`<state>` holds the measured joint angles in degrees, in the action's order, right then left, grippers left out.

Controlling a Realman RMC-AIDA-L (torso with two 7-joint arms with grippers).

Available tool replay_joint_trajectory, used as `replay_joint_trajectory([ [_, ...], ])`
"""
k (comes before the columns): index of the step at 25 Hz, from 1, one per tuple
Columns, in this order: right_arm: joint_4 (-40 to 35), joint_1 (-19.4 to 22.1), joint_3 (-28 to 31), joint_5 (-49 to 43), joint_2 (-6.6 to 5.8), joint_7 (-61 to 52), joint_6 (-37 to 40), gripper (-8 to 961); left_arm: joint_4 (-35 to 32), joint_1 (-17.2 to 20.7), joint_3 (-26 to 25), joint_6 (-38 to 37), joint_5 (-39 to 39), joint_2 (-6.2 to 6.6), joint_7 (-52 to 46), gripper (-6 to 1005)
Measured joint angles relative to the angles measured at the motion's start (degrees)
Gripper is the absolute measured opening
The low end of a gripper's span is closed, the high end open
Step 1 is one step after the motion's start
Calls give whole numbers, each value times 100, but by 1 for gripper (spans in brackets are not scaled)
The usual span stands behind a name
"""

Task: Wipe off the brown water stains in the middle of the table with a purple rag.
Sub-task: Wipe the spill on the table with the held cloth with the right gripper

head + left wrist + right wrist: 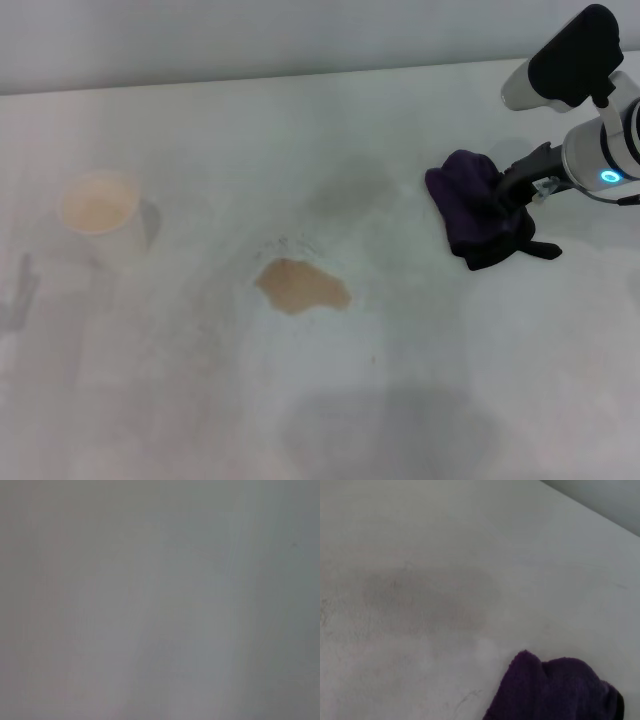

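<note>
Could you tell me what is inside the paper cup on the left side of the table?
The paper cup holds light tan-brown liquid up near its rim; the cup's bottom is hidden beneath it.

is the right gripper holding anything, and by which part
The right gripper isn't holding anything yet; it is at the right-hand edge of the purple rag, which lies bunched on the table. The left gripper is out of view.
</note>
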<state>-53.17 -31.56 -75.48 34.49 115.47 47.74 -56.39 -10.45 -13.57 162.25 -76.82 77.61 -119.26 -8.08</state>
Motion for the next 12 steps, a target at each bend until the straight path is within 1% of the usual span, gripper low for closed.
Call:
replay_joint_trajectory([
  [5, 36, -2, -18, 23, 14, -1, 62, 346, -1, -5, -9, 0, 22, 0, 0, 869],
  [10, 283, -114, -27, 21, 2, -2, 89, 331, -9, 15, -9, 0, 205, -7, 0, 869],
  [12, 339, -134, -20, 10, -4, 4, 110, 280, -9, 26, -9, 1, 216, -6, 0, 869],
])
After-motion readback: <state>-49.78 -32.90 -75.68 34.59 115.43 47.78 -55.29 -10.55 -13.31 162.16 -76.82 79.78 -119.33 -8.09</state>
